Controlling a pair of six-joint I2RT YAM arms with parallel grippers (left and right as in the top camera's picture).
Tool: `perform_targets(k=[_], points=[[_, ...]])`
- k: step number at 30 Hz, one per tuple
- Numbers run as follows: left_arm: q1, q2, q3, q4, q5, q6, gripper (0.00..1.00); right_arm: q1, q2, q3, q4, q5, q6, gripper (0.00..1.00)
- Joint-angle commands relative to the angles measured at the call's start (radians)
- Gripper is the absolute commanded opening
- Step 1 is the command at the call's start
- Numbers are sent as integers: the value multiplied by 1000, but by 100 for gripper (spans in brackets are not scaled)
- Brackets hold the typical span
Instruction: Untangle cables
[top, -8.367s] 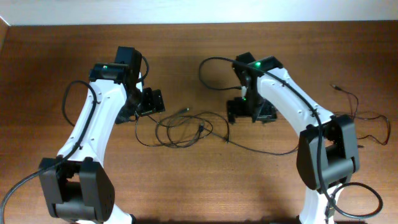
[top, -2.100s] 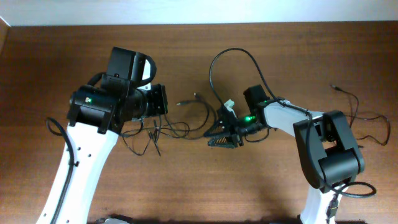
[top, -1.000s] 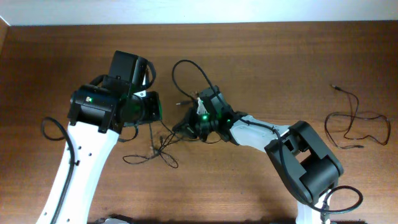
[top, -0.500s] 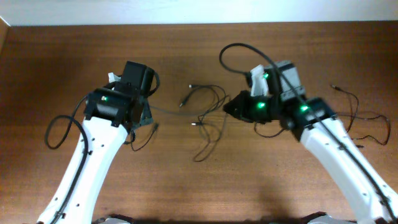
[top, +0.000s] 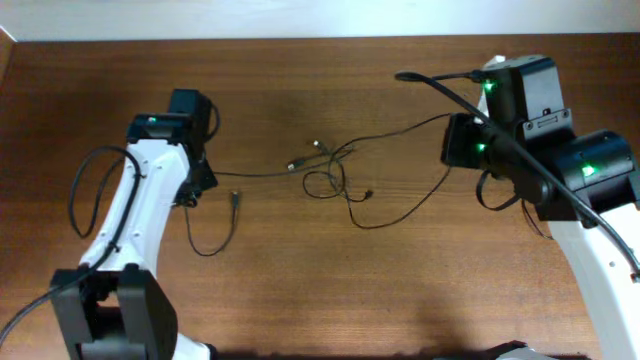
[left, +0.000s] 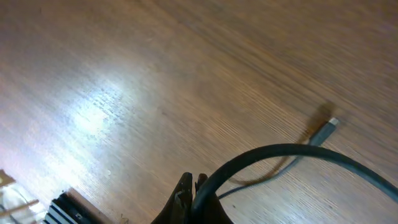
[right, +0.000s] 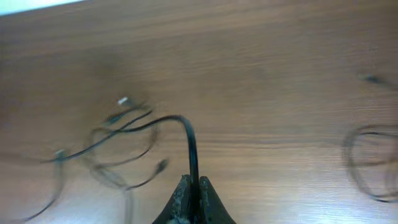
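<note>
The cables (top: 328, 172) are thin black wires lying across the middle of the wooden table, knotted loosely at the centre, with small plug ends (top: 297, 161) sticking out. One strand runs left to my left gripper (top: 203, 178), another runs up and right to my right gripper (top: 452, 140). In the left wrist view the left gripper (left: 192, 185) is shut on a black cable (left: 280, 152) that arcs off to the right, and a silver-tipped plug (left: 324, 129) lies on the wood beyond. In the right wrist view the right gripper (right: 191, 188) is shut on a cable (right: 190, 146) that bends left toward the knot (right: 118, 146).
A loose strand with a plug (top: 235, 198) curls below the left gripper. Another thin cable loop (right: 372, 160) lies at the right of the right wrist view, hidden by the right arm (top: 570, 170) from overhead. The table's far edge (top: 320, 38) meets a white wall.
Both arms have pulled apart, the left one to the left and the right one to the right. The bundle between them has been drawn out into longer strands with a smaller knot.
</note>
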Motion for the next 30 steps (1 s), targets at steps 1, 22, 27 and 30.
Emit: perform_targets(k=[1,22,27,30], points=[[107,19,-24,2,-9,-53,0,-6,27,20,-15,231,-7,4],[322,19,-84,84,406,36,0,-57,510,16,-95,-417,-90,4],[238,19,-84,105,449,140,0,-56,579,14,-85,-500,-86,5],[158,19,-84,115,449,156,0,-41,584,14,-44,-536,-86,5]])
